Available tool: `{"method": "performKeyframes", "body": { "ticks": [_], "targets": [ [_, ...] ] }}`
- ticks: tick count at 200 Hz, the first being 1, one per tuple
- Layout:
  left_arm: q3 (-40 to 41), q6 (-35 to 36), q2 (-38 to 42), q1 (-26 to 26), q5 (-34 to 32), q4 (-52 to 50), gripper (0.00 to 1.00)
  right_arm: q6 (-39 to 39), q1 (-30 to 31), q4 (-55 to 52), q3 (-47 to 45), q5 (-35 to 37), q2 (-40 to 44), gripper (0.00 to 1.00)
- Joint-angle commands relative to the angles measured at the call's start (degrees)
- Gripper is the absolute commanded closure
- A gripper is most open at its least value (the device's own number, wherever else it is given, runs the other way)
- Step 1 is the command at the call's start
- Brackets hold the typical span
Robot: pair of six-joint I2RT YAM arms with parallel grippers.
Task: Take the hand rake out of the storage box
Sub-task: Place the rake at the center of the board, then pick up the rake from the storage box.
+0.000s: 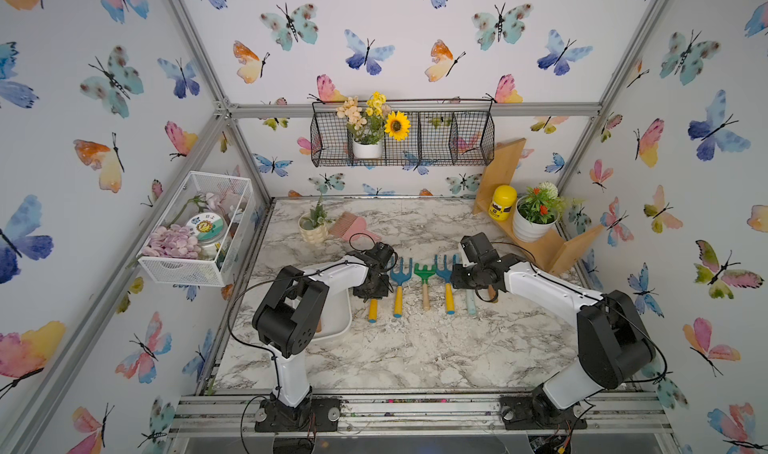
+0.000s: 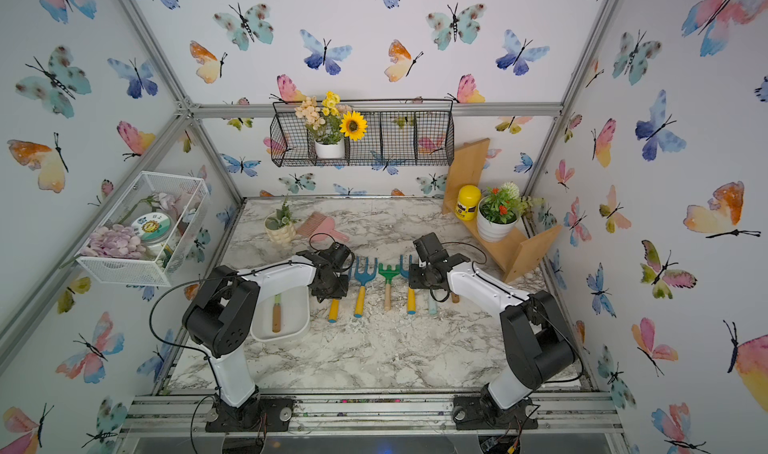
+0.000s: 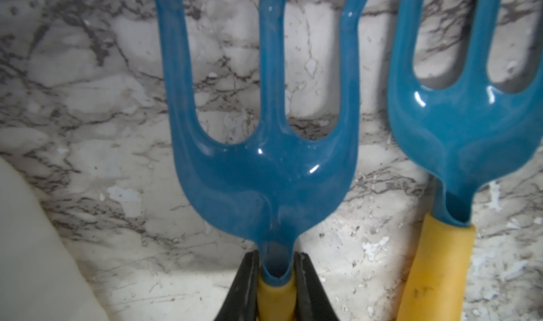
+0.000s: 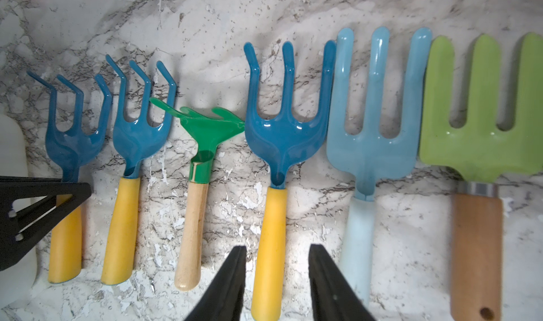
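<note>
Hand rake [image 2: 276,317] out of storage box [image 2: 296,313], plain in a top view

The tin lid [image 1: 204,225] in the white mesh basket [image 1: 183,271] carries two small characters that look like "日上". The yellow jar [image 1: 502,202] has a dark label, its writing too small to read.

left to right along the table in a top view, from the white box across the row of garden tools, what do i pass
storage box with a wooden-handled tool in it → first blue rake → second blue rake → green rake → third blue rake → pale blue handle → brown wooden handle
</note>
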State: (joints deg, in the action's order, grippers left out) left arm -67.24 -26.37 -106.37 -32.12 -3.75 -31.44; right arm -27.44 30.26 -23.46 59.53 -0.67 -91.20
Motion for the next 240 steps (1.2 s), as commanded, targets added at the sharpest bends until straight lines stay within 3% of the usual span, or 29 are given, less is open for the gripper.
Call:
{"method": "performKeyframes", "body": {
  "ticks": [1,96,161,195,240],
  "targets": [
    [0.6,-0.5,-1.5,-0.2,1.4,0.2,0.80,-0.2,0.2,0.2,0.2,-0.7,0.0,0.58],
    [-0.7,-0.3,-1.2,0.0,0.7,-1.3,0.67,-0.2,0.2,0.1,-0.3,-0.7,0.4,0.58],
    [-6.0,0.1,4.7,0.9,-2.3,-7.2,0.55,0.1,0.2,-0.6,0.1,-0.6,0.7,0.58],
    [-6.3,0.3,10.2,4.8,-3.0,-9.9,0.52,0.1,0.2,-0.5,-0.3,-0.7,0.8,0.58],
    [2.7,1.8,19.4,15.0,-0.6,-9.7,0.51,0.2,0.2,0.0,-0.2,-1.0,0.4,0.58]
  ]
}}
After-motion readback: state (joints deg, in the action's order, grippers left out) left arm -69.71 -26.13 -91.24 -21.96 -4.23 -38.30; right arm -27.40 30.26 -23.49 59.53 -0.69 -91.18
